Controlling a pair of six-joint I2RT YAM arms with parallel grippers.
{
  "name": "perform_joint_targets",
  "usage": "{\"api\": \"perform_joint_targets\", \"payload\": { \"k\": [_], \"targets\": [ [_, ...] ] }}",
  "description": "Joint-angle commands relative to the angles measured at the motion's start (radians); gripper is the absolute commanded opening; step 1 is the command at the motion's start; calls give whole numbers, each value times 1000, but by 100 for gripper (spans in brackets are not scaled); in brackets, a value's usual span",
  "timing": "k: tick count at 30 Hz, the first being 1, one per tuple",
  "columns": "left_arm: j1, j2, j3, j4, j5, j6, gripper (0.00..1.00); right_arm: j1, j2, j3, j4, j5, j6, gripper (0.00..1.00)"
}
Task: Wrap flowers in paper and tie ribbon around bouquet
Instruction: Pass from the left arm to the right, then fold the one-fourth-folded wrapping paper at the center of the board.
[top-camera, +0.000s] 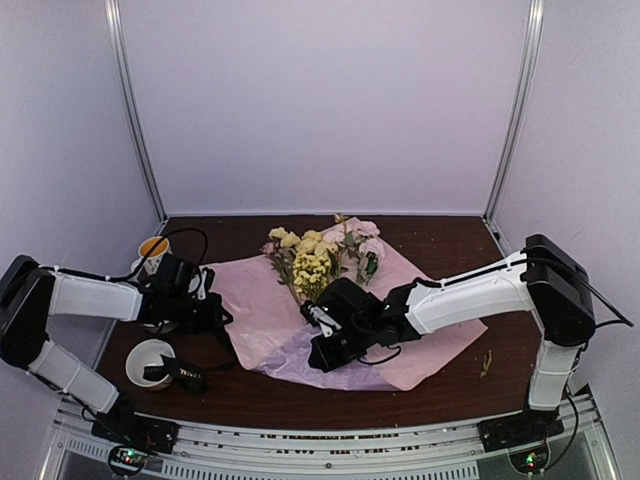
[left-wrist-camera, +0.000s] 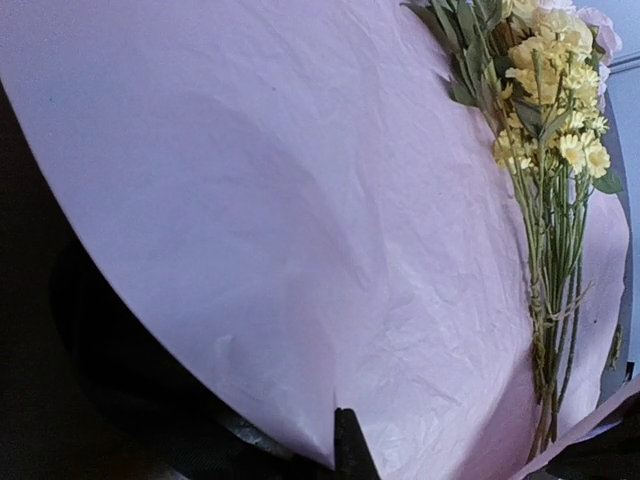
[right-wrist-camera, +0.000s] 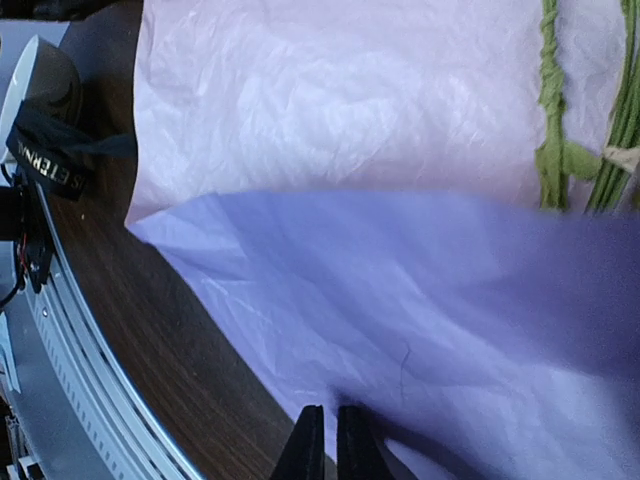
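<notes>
Overhead, the paper (top-camera: 255, 300) lies spread on the table (top-camera: 450, 250), with the flowers (top-camera: 312, 262) on its far half, blooms away from the arms. The left gripper (top-camera: 212, 305) is at the paper's left edge and the right gripper (top-camera: 322, 335) at its near middle, on a raised fold. The ribbon (top-camera: 185, 377) lies off the sheet beside a white cup (top-camera: 135, 355).

Left wrist: the jaws are closed on the paper's edge (left-wrist-camera: 345, 445), and the sheet (left-wrist-camera: 300, 200) curves up, flowers (left-wrist-camera: 550, 150) beyond.

Right wrist: the fingers are nearly together (right-wrist-camera: 328, 440), pinching the lifted fold (right-wrist-camera: 420, 300) (thin gap only). Stems (right-wrist-camera: 625, 120) show top right and the ribbon (right-wrist-camera: 50, 160) far left.
</notes>
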Motion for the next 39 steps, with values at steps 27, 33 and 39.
{"api": "perform_joint_targets", "payload": {
  "k": [27, 33, 39],
  "targets": [
    [-261, 245, 720, -237, 40, 184, 0, -95, 83, -153, 299, -152, 104, 6],
    [-264, 400, 801, -191, 98, 114, 0, -101, 8, -187, 356, -159, 88, 7],
    [-281, 492, 863, -176, 91, 98, 0, -130, -104, -303, 465, -114, 137, 9]
  ]
}}
